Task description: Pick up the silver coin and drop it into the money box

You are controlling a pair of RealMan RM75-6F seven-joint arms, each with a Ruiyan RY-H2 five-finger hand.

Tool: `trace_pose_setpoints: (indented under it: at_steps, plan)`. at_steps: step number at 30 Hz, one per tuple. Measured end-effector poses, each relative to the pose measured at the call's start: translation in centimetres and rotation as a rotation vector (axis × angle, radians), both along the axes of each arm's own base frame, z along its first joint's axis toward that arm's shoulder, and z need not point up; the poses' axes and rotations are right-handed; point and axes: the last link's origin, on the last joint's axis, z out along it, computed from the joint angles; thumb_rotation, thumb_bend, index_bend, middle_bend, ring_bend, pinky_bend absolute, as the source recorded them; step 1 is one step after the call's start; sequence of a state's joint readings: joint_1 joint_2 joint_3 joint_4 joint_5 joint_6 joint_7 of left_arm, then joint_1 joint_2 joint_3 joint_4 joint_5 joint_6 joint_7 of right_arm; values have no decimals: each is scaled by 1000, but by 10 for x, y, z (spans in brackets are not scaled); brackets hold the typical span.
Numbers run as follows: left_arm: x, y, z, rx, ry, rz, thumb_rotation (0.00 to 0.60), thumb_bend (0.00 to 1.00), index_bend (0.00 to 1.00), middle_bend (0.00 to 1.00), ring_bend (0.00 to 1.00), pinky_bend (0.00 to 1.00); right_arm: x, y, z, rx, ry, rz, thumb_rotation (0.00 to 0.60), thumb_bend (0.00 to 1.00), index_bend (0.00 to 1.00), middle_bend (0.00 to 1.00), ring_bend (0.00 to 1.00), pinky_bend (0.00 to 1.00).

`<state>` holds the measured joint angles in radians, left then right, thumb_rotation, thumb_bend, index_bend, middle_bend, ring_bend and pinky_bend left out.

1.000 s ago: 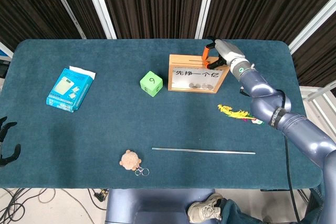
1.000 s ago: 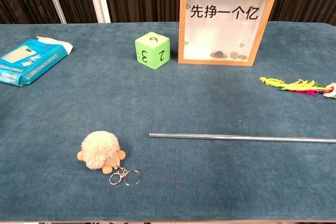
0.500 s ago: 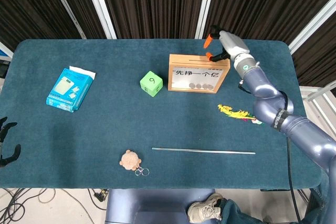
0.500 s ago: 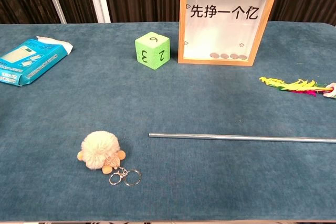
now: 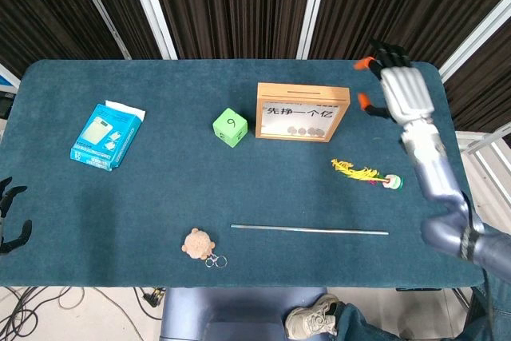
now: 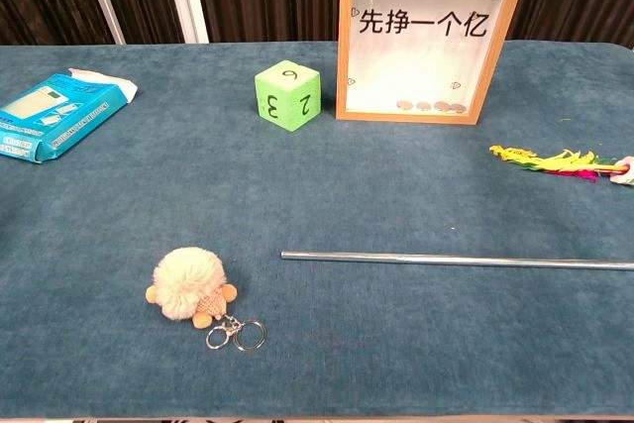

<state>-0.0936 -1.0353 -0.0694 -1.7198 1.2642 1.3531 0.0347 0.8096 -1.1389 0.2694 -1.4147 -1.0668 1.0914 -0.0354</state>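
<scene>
The wooden-framed money box stands upright at the back of the table. Several silver coins lie in a row at the bottom behind its clear front. My right hand hovers to the right of the box, raised above the table, fingers spread and holding nothing. My left hand shows only at the left edge of the head view, off the table, fingers apart and empty. The chest view shows neither hand.
A green die stands left of the box. A blue packet lies far left. A metal rod and a plush keychain lie near the front. Coloured feathers lie right.
My right hand has lifted off the top of the money box, moved right and opened wide. The coins inside the box have settled into a row.
</scene>
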Motion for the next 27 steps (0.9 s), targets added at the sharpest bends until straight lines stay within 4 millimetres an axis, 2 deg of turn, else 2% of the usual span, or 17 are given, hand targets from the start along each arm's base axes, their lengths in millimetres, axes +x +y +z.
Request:
trace_pose_setpoints:
  at_steps: [2,6,12,15,21,27]
  plan:
    - [0,-1,0,-1,7,-6,600,435,195,15,0,56,-16,24,-3,-49,84,-10,600,482,271,31,0,0]
    - [0,-2,0,-4,22,-14,600,435,195,15,0,56,-58,90,-18,-85,197,-80,600,482,244,31,0,0]
    - [0,-2,-2,-13,32,-15,600,436,195,15,0,59,-101,168,-45,-45,336,-205,600,481,206,31,0,0]
    - [1,-2,-3,-14,37,-15,600,436,195,15,0,60,-117,201,-58,-32,316,-266,600,481,191,31,0,0]
    - [1,-3,-3,-7,42,-13,600,436,194,15,0,60,-135,228,-65,-81,282,-294,600,481,149,30,0,0]
    - [1,-4,-2,2,58,-19,600,436,195,15,0,60,-143,236,-65,-89,254,-307,600,482,115,27,0,0]
